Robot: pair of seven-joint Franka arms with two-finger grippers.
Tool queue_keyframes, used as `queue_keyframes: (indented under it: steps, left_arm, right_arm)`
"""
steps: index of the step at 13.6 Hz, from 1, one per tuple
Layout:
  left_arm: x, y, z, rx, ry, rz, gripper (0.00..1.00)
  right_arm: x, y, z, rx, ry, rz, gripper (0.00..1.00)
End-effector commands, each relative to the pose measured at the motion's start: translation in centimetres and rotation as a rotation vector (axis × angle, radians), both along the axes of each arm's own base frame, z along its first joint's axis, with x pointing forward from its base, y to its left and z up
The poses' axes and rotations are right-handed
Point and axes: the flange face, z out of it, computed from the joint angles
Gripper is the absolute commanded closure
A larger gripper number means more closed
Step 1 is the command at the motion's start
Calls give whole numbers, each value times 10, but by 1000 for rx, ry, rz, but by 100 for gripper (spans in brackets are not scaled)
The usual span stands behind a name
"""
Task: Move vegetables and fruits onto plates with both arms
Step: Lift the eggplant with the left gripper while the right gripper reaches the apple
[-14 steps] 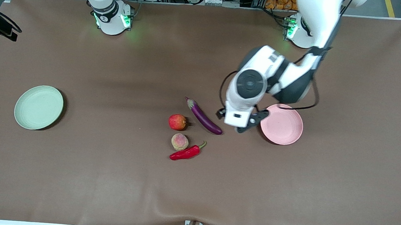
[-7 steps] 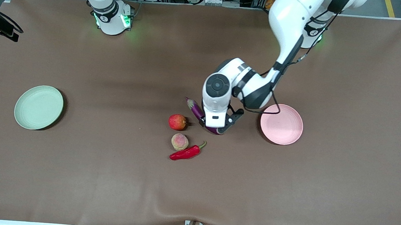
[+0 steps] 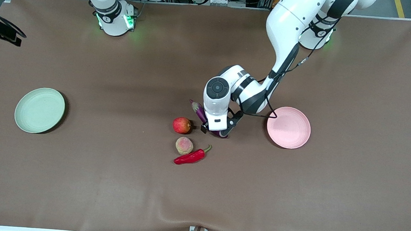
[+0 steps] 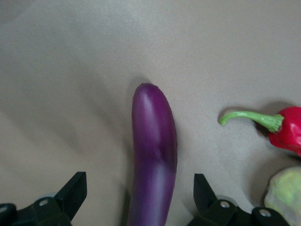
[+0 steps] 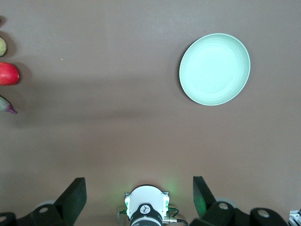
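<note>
— Brown cloth covers the whole table (image 3: pixel 75 178), with the two white arms based along its upper edge. What's the left arm doing?

— Its left gripper (image 3: pixel 214 131) is down over the eggplant (image 3: pixel 199 111), fingers spread wide with the purple body lying between them, not yet pinched. The right gripper (image 5: pixel 139 200) hangs high, fingers apart too, waiting well to one side of its own base.

— And the plates?

— The pink plate (image 3: pixel 289 128) sits just beside the left arm's wrist, toward that arm's end; the green plate (image 3: pixel 39 109) lies well apart at the right arm's end.

— The smaller things?

— The apple (image 3: pixel 182 125) is near the eggplant, the peach (image 3: pixel 184 145) nearer the camera, touching the chili (image 3: pixel 191 157).

— How should the grasp go?

— I'd say close across the slim middle, squarely, since that glossy skin may slip or roll.

— Any writing?

— Only a small mark on the right arm's base, too tiny to read.
</note>
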Motion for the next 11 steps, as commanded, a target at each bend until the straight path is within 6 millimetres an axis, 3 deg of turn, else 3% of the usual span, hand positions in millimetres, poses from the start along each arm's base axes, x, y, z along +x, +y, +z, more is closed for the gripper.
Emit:
queue_keyframes:
  steps: [1,2,4,5,7,8,9,11]
  left_arm:
    - [1,0,-7,0,-17,15,0]
    - [0,0,-18,3,-13,15,0]
    - [0,-1,-21,3,-18,10,0]
    - [0,-1,-21,3,-18,10,0]
    - [1,2,-25,4,-10,18,57]
    - [1,2,-26,5,-9,18,76]
    - [0,3,-26,8,-7,24,90]
    - [3,5,-18,4,-8,47,98]
  right_arm:
    - [29,1,-42,3,70,16,0]
    - [43,11,-66,3,97,42,0]
    - [63,28,-101,-12,121,74,0]
    - [73,29,-128,-7,156,76,0]
    - [81,34,-144,-2,165,83,0]
    - [83,42,-147,8,154,83,0]
    - [85,57,-152,27,144,96,0]
    - [85,90,-161,44,162,42,0]
